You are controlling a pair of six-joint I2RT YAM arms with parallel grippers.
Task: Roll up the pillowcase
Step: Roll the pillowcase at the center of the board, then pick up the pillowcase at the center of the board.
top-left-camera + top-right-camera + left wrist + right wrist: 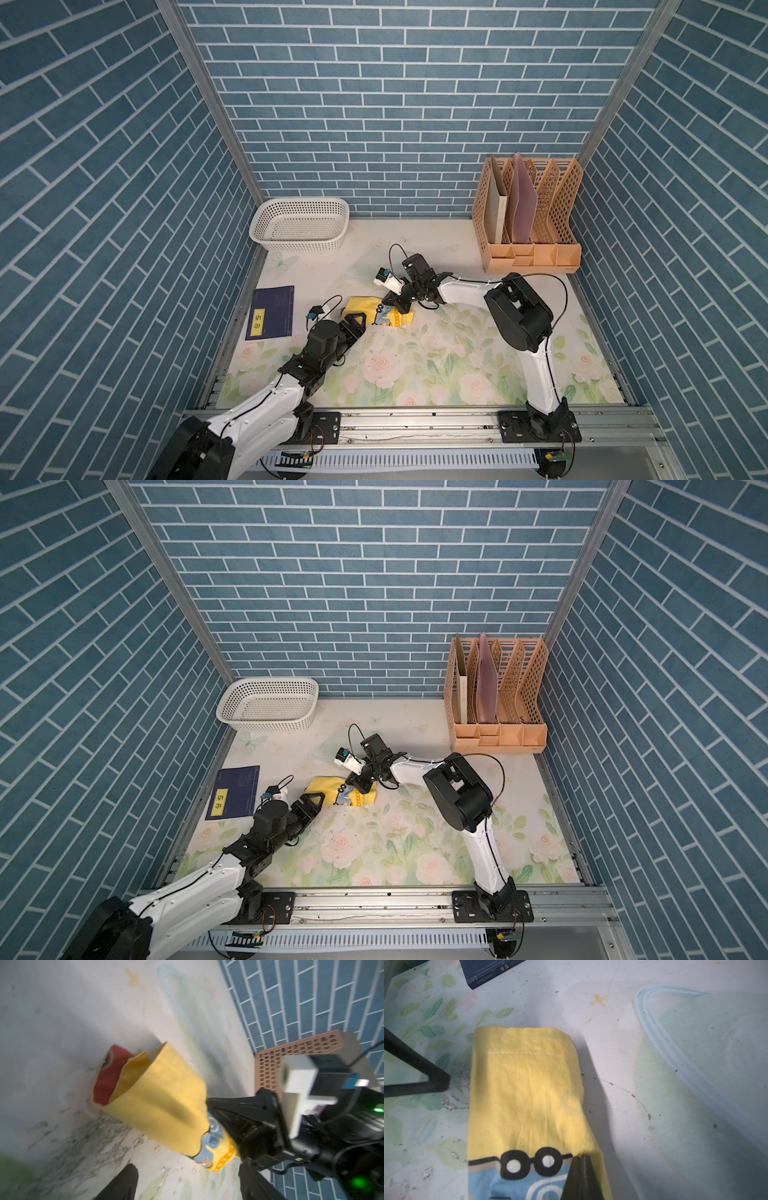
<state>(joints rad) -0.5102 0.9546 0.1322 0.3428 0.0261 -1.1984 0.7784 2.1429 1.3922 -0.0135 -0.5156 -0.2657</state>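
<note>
The pillowcase lies as a short yellow roll mid-table, a blue cartoon print at one end and red showing inside the other end. My right gripper is shut on the printed end, its jaws pinching the yellow cloth. My left gripper stands open just short of the roll's near side, with only bare table between its fingers. One of its fingers shows beside the roll in the right wrist view.
A white basket stands at the back left. A dark blue book lies left of the left gripper. A peach file rack stands at the back right. Blue brick walls enclose three sides.
</note>
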